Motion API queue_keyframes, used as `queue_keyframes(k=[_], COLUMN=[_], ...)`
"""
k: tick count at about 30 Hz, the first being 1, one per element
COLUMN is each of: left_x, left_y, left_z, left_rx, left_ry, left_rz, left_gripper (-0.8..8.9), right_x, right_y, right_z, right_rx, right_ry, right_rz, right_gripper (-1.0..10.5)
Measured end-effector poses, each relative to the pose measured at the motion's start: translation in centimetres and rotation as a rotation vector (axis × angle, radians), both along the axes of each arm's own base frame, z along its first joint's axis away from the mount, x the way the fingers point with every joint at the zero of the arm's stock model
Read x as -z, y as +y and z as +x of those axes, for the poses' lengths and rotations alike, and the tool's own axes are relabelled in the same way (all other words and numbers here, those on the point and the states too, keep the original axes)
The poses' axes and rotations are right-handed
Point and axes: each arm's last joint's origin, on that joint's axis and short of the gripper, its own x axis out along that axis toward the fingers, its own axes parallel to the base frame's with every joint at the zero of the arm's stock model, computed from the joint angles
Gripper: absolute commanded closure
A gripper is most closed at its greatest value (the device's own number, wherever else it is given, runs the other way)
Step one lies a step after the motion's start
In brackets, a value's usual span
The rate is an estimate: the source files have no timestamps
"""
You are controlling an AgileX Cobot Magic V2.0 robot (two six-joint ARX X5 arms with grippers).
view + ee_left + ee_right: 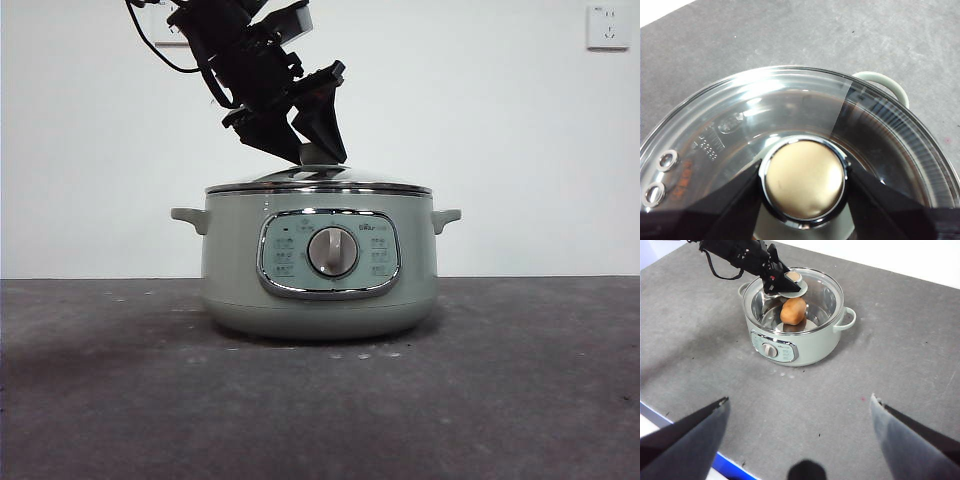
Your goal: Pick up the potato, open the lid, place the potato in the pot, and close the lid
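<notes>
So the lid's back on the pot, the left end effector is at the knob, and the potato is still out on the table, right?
Not quite: the potato is already inside the pot, seen through the glass lid in the right wrist view. The rest holds: the lid sits on the pot and the left end effector has its jaws on either side of the knob.

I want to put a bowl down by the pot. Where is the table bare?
Bare table lies in front of the pot, between it and the right gripper, and on both its sides. It is crowded only above the pot: the left gripper is at the lid.
</notes>
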Motion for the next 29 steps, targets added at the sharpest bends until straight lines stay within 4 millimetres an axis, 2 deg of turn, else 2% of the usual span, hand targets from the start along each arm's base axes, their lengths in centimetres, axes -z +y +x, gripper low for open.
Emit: queue_keyframes(k=[2,6,8,19,29], left_x=[0.0,0.0,0.0,-0.9,-6.4], left_y=[0.0,0.0,0.0,0.2,1.0], left_z=[0.0,0.0,0.0,-0.1,-1.3], left_rx=[0.000,0.000,0.000,-0.001,-0.004], left_ry=[-0.001,0.000,0.000,0.014,0.063], left_rz=[0.000,0.000,0.000,0.007,0.032], left_gripper=[7.89,5.17,4.40,4.33,4.33], right_x=[0.0,0.0,0.0,0.0,0.0], right_y=[0.0,0.0,0.0,0.0,-0.1], right_z=[0.0,0.0,0.0,0.0,0.0], right_rx=[0.000,0.000,0.000,0.000,0.021], right_ry=[0.000,0.000,0.000,0.000,-0.006], right_rz=[0.000,0.000,0.000,0.000,-0.011], right_gripper=[4.7,4.7,4.7,4.7,4.7])
